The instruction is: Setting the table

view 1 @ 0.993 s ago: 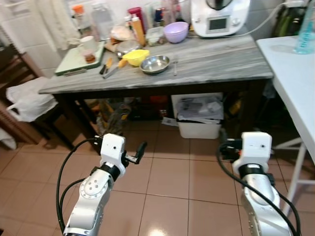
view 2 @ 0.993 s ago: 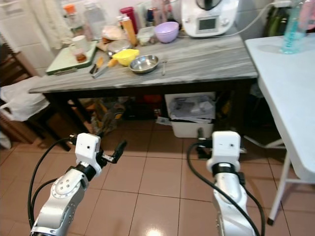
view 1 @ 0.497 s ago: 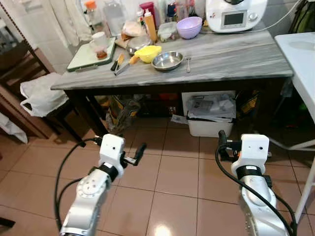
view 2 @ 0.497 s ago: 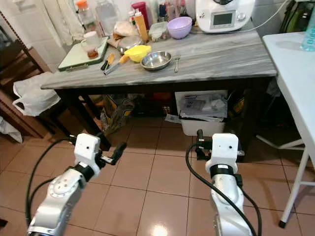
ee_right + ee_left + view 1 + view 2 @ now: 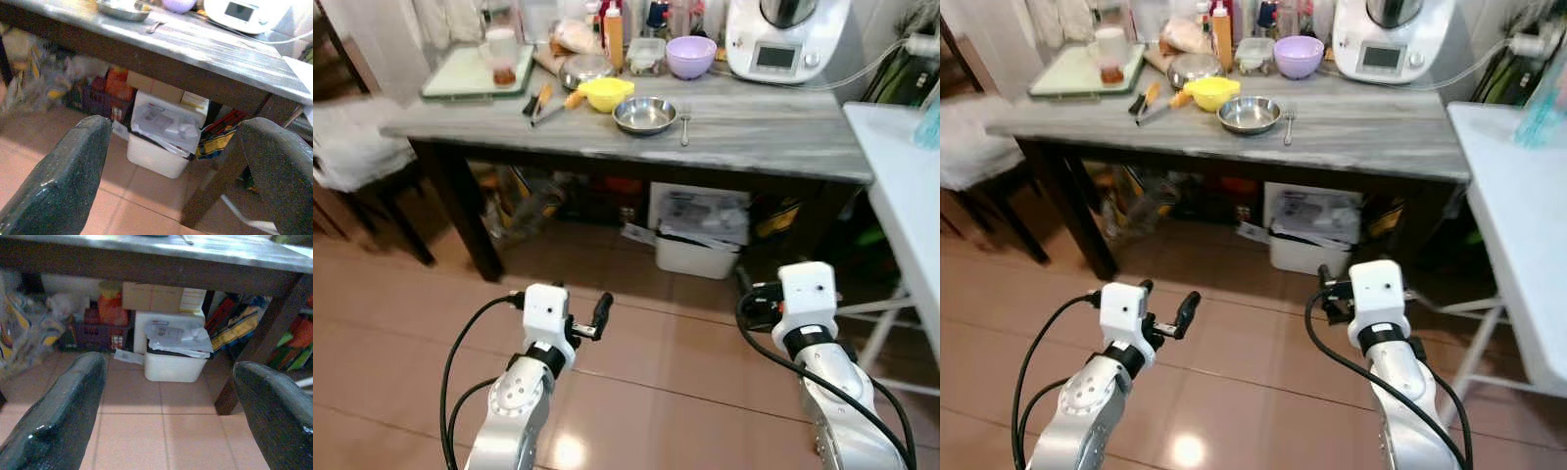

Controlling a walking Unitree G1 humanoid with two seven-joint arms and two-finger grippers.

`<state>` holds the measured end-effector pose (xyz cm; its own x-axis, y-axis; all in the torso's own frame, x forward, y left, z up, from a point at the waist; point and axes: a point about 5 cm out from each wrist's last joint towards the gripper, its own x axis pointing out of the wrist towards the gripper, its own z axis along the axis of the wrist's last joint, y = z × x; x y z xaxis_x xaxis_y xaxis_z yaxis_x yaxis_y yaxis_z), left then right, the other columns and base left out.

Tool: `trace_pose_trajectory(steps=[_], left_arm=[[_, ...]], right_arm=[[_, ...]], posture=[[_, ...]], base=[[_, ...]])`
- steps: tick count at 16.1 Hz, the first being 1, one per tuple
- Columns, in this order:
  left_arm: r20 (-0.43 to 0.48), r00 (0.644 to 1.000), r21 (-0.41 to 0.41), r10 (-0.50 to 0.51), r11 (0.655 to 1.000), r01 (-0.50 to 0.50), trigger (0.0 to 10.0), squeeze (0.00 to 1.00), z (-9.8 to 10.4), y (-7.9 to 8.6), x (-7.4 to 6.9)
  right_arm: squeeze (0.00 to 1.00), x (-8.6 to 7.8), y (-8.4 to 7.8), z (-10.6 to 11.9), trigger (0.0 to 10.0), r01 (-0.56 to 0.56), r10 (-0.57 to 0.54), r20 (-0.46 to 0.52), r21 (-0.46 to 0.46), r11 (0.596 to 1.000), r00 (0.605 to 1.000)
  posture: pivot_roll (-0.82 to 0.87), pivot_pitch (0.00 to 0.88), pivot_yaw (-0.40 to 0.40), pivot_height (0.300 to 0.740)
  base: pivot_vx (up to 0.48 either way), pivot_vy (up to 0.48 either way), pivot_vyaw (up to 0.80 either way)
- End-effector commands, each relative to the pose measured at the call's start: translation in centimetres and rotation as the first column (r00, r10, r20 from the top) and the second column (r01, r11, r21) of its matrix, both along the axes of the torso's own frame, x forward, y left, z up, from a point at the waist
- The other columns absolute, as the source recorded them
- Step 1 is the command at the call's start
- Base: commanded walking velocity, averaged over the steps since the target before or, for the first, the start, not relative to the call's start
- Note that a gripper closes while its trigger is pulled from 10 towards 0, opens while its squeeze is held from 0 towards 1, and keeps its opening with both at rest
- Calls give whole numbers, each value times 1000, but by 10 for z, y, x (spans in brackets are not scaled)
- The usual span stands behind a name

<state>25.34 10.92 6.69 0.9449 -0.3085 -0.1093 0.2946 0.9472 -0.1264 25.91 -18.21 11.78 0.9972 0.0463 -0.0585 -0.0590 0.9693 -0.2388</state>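
With both the left gripper point(image 5: 166, 421) and right gripper point(image 5: 171, 181) spread empty low in frame, the steel bowl point(image 5: 645, 115) at upper centre looks light, rigid and slippery: pinch its rim.

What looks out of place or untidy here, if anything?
Nothing is spilled or broken. The grey table is crowded at its far edge, and two knives lie loose beside the yellow bowl. Under it, papers overflow the white bin. Both pincers hang open, empty.
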Motion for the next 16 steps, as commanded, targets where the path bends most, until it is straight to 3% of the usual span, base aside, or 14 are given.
trace_pose_trajectory(steps=[1,3,6,13,16], left_arm=[[-3,1000,11,11,1000,-11,10000,0,-2,0,-2],[-2,1000,12,30,999,-30,10000,0,-3,-1,0],[13,998,24,57,998,-58,10000,0,0,10,4],[55,998,37,34,999,-36,10000,0,9,9,14],[151,978,51,145,987,-154,10000,0,30,23,28]], right_arm=[[0,2,0,5,10000,-16,16,4,-12,1000,1000],[0,8,-1,5,10000,-36,36,-15,-23,999,999],[0,18,7,4,10000,-55,55,-3,-1,998,998],[0,16,0,15,10000,24,-25,88,5,1000,996],[0,10,-8,17,10000,60,-60,106,4,998,993]], posture=[[-91,62,-99,740],[-69,56,-119,740],[-51,33,-61,740],[-78,0,5,740],[-97,0,24,740]], base=[[0,0,0],[0,0,0],[0,0,0],[0,0,0],[0,0,0]])
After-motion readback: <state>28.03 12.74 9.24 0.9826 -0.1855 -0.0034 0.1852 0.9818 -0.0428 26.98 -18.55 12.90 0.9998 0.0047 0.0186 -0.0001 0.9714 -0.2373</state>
